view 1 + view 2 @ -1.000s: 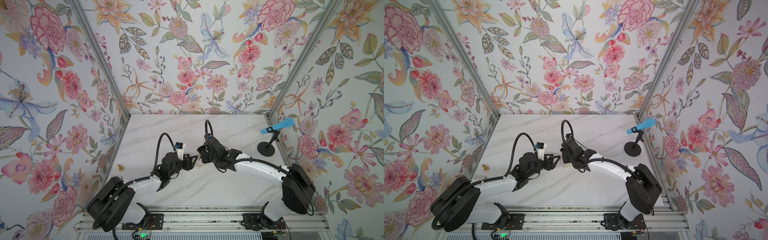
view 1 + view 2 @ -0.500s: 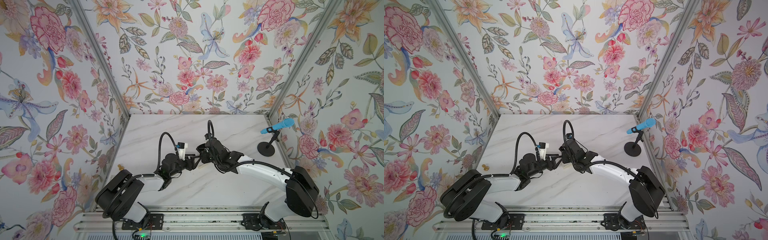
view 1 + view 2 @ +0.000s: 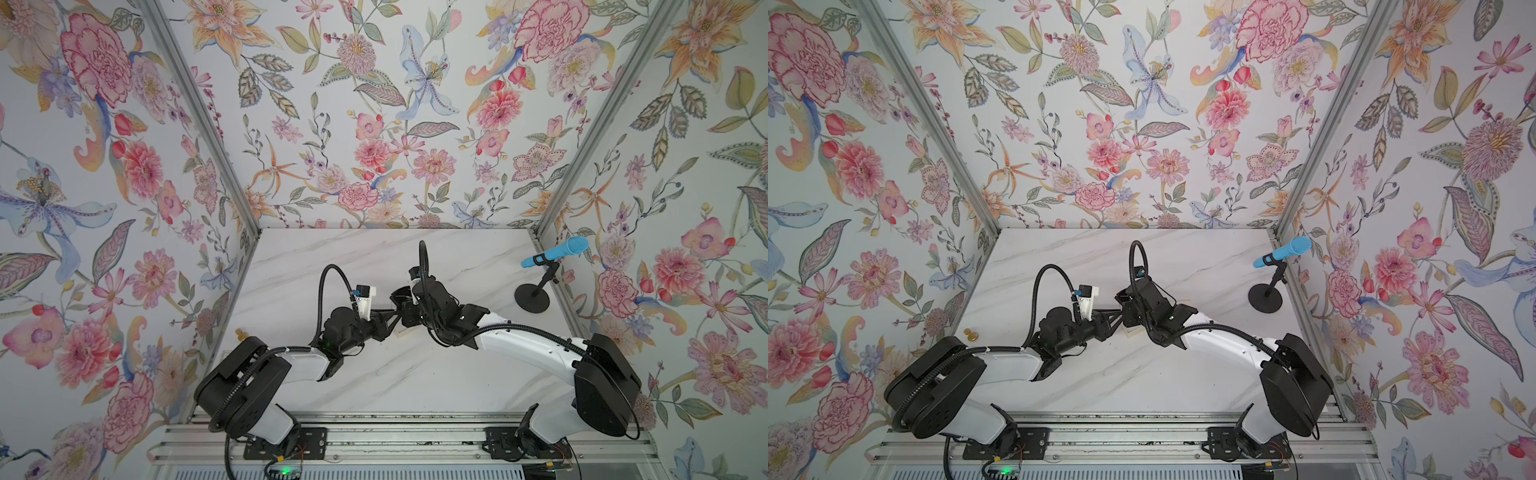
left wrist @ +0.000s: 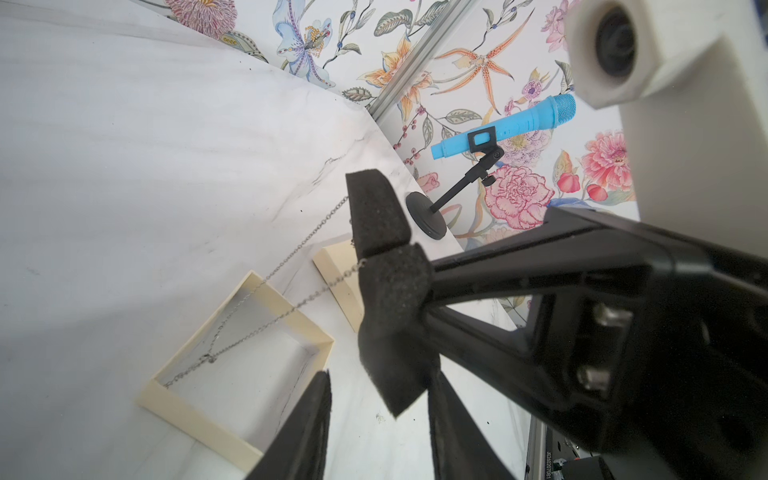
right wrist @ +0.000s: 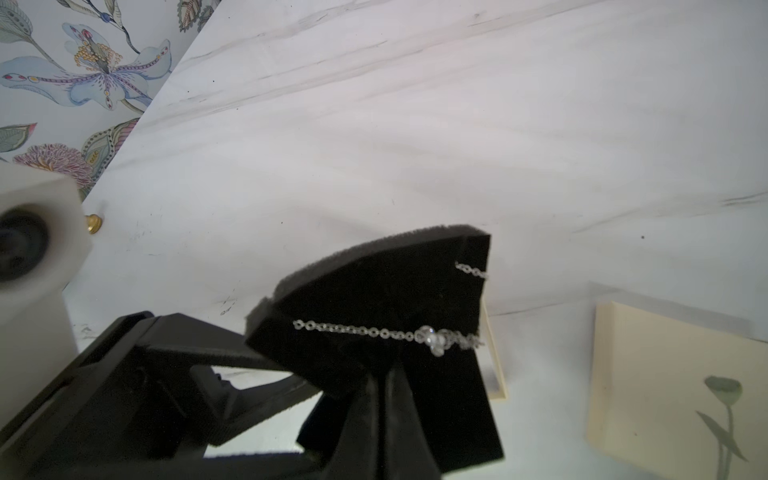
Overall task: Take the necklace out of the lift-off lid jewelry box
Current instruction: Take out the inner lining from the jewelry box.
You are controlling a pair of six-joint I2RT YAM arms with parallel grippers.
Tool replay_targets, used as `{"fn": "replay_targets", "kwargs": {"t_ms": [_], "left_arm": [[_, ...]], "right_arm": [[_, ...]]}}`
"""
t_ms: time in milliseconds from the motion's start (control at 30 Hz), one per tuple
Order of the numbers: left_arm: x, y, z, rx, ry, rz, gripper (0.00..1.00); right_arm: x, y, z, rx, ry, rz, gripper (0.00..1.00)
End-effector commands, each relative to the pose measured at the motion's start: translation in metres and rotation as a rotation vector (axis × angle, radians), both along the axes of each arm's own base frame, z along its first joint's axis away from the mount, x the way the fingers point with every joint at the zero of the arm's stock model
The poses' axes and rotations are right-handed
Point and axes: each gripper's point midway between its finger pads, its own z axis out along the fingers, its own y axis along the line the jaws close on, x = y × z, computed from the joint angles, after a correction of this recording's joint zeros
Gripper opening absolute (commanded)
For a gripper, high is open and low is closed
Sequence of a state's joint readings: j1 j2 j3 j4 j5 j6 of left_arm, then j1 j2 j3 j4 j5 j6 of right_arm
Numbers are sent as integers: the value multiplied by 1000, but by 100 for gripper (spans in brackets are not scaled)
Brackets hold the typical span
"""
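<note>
Lab test booth: floral-papered walls [image 3: 374, 104], marble tabletop [image 3: 332, 257], aluminium mounting rail [image 3: 395, 440].

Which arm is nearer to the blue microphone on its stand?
Right. The right arm is on the microphone's side of the table; the left arm lies beyond it, on the opposite side.

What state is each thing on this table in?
Jewelry box base: open, lid off.
Lid: flat on the table, drawing up.
Foam pad: lifted out, gripped in the right gripper's shut jaws.
Necklace: draped across the pad, chain trailing to the base.
Left gripper: jaws apart beside the pad.
Microphone: clipped in its stand, tilted.
</note>
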State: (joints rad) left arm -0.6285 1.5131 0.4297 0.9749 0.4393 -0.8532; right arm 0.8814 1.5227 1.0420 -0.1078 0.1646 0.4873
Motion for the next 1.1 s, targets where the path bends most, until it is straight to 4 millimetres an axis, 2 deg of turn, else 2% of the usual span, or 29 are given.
{"fn": "replay_targets", "kwargs": {"t_ms": [0, 133, 233, 733, 833, 967, 1067], "left_arm": [[3, 0, 10, -22, -36, 0, 43], [2, 0, 13, -27, -45, -2, 48], [3, 0, 14, -22, -47, 1, 46], [-1, 3, 21, -27, -84, -2, 3], [-3, 5, 23, -26, -98, -3, 0], [-6, 7, 25, -18, -108, -3, 0], [-8, 9, 26, -9, -113, -1, 0]], "right_arm": [[-8, 7, 11, 68, -6, 26, 0], [-10, 10, 10, 74, -2, 38, 0], [-11, 12, 9, 79, 1, 45, 0], [-21, 23, 16, 136, 2, 112, 0], [-21, 23, 19, 145, -1, 115, 0], [-21, 19, 24, 149, -14, 112, 5], [-19, 12, 30, 154, -22, 97, 19]]}}
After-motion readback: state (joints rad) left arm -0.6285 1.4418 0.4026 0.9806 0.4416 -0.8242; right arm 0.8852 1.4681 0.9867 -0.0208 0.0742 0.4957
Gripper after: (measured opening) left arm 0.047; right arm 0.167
